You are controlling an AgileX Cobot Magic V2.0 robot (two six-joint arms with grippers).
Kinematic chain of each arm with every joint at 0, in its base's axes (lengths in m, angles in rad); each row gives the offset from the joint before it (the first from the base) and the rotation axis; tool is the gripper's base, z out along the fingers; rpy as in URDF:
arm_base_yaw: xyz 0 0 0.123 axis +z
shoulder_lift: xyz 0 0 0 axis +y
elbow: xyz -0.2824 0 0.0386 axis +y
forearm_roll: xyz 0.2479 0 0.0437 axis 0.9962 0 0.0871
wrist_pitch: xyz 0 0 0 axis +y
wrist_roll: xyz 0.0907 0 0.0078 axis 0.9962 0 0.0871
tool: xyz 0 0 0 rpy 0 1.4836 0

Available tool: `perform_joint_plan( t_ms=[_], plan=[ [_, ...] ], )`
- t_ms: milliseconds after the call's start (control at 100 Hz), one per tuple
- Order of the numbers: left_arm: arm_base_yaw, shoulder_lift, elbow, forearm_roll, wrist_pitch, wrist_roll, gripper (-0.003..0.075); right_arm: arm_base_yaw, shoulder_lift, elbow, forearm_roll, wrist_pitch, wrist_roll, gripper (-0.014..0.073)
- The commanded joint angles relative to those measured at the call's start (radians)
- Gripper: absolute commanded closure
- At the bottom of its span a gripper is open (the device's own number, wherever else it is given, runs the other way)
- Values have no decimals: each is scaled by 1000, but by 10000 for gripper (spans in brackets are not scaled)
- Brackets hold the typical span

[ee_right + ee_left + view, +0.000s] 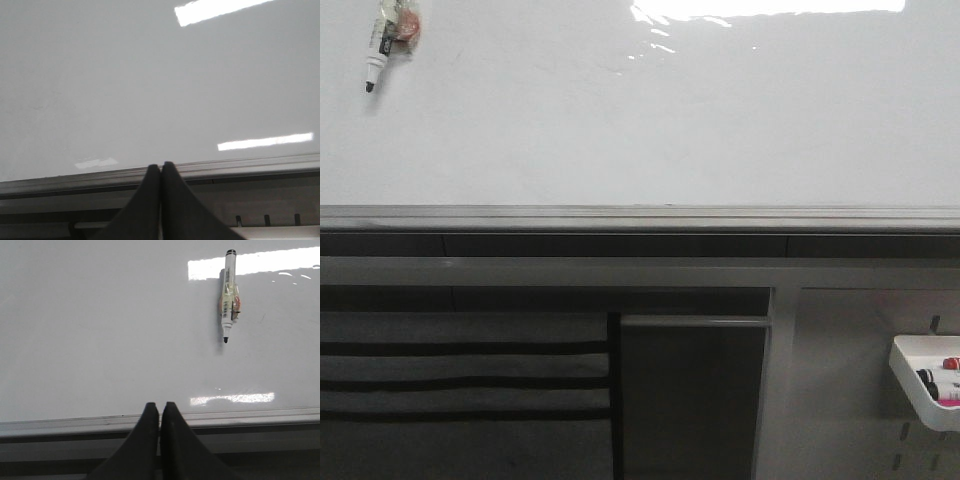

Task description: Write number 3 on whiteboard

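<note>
The whiteboard (640, 120) fills the upper front view, blank, with no number 3 on it yet. At its upper left a marker (382, 45) clings nib-down, probably mounted for easy reach. The left pincer (160, 410) is pressed together, holding nothing, below the grey ledge (640, 215). The right pincer (161, 170) is likewise closed and empty. A white tray (925, 375) of spare markers hangs far right.

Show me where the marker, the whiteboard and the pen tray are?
marker (228, 302), left wrist view, on its taped barrel.
whiteboard (670, 130), front view, on its bare white face.
tray (908, 368), front view, on its white front wall.
</note>
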Motion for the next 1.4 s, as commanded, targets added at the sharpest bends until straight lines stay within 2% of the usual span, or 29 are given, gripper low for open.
perform_joint_plan(
  t_ms=[0,880,980,1170,1390],
  plan=[
    [3,-32,2,-2,-74,-9,738,-5,-21,22,-4,-81,-1,668],
    [3,-32,2,-2,-74,-9,738,-5,-21,22,-4,-81,-1,668],
    [3,-32,2,-2,-74,-9,738,-5,-21,22,-62,-88,-31,668],
    [3,-32,2,-2,-74,-9,738,-5,-21,22,-283,-85,-36,668],
    [3,-32,2,-2,-74,-9,738,-5,-21,22,-292,-91,-36,668]
  ],
)
